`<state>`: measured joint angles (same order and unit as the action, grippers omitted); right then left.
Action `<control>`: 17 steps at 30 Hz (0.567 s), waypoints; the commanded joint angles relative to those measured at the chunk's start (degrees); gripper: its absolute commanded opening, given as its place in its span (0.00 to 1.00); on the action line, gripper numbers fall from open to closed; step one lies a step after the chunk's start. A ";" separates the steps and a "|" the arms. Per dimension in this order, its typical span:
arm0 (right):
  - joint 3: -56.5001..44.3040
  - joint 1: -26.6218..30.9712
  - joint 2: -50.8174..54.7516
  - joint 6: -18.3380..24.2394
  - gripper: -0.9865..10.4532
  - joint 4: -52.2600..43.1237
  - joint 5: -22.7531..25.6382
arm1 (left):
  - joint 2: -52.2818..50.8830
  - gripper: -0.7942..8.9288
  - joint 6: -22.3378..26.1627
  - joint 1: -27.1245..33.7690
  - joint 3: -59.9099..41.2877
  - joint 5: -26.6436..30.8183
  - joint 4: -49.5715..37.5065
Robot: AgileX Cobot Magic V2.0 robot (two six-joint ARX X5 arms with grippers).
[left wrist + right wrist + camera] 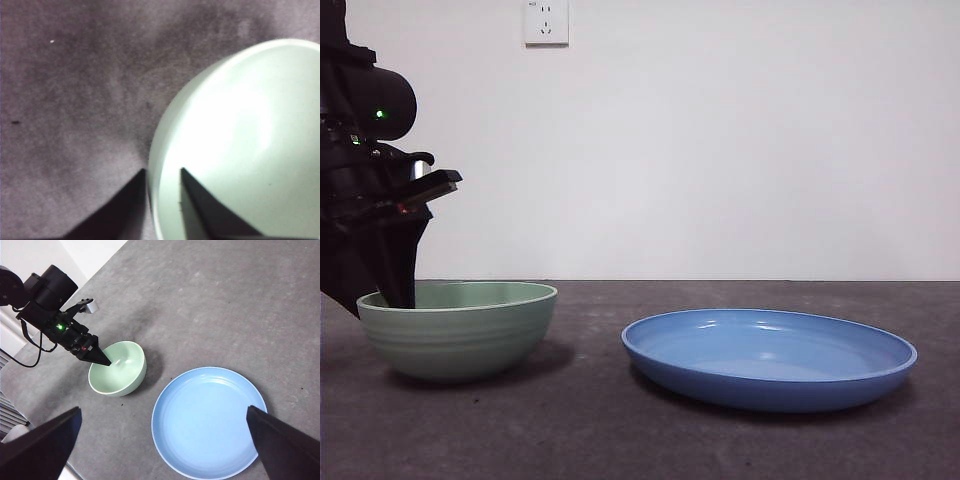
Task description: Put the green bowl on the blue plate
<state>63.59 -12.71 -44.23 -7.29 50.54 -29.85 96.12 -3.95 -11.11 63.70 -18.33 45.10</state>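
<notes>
Two dishes rest on a dark grey table [620,430]: a green bowl [460,330] and a blue plate [770,360], standing apart with bare tabletop between them, the bowl not on the plate. Bowl: pale mint, faintly ridged outside, lighter rim, upright, nothing inside it but a finger. Plate: wide, shallow, glossy, with nothing on it. Left gripper [164,172]: down at the bowl's rim on the side away from the plate; its fingers straddle the wall, one finger [200,205] inside the bowl and the other outside against the table side, the gap between them narrow with the rim in it. Whether the pads actually press on the wall cannot be told; the bowl sits flat on the table in the front view. In the front view this arm enters from the upper side edge as a large dark mass with a green light, its tip dipping behind the bowl's near rim. Right gripper [165,450]: high above the table, well clear of both dishes, fingers spread wide with the plate lying between and just ahead of them and the bowl further ahead to one side. Background: white wall with an outlet [546,22].
</notes>
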 commanded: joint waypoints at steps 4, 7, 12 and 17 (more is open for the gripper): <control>1.03 -0.20 -0.24 0.13 0.64 -0.76 -0.11 | 1.03 0.09 0.24 -0.11 1.33 -0.09 -0.44; 1.03 -0.20 -0.24 0.13 0.64 -0.79 -0.11 | 1.03 0.09 0.20 -0.11 1.90 -0.04 0.09; 1.03 -0.20 -0.24 0.13 0.64 -0.79 -0.11 | 0.98 0.09 -1.33 -0.87 6.25 -0.04 3.17; 1.03 -0.20 -0.24 0.13 0.64 -0.79 -0.11 | 1.01 0.09 -2.67 -4.35 14.82 -0.04 9.90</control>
<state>63.59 -12.71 -44.23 -7.29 50.37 -29.85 96.12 -5.63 -14.72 76.58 -18.11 54.72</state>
